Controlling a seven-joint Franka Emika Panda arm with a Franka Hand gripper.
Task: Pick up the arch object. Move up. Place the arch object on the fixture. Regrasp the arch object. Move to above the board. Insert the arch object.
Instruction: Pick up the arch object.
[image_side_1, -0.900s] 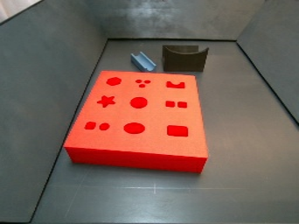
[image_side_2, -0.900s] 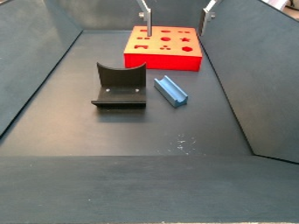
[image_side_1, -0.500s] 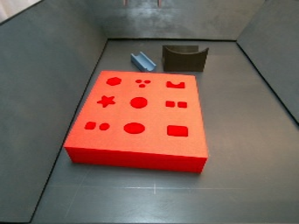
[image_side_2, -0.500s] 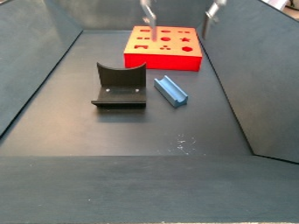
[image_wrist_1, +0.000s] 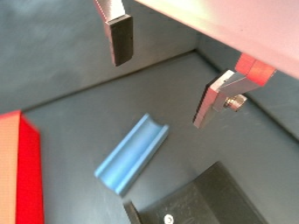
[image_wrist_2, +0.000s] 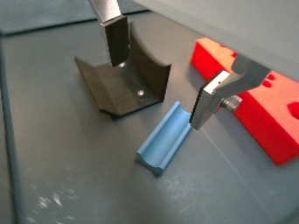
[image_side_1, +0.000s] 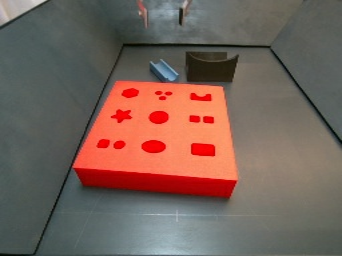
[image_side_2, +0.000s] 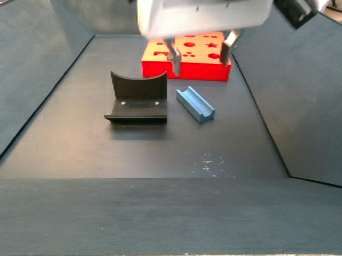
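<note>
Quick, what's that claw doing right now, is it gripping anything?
Gripper: jaws open, holding nothing, hanging above the arch object, which lies on the floor between the fixture and the board.

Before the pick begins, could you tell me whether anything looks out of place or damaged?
Nothing stands out. The arch object lies flat on the floor between the fixture and the board. The gripper hangs open above it, holding nothing.

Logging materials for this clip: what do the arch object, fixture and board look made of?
Arch object: likely matte blue-grey plastic, uniform colour.
Fixture: dark, perhaps metal or plastic; screws in its base.
Board: bright red, matte, probably plastic.
The open gripper, above the arch object, has silver, seemingly metal fingers.
</note>
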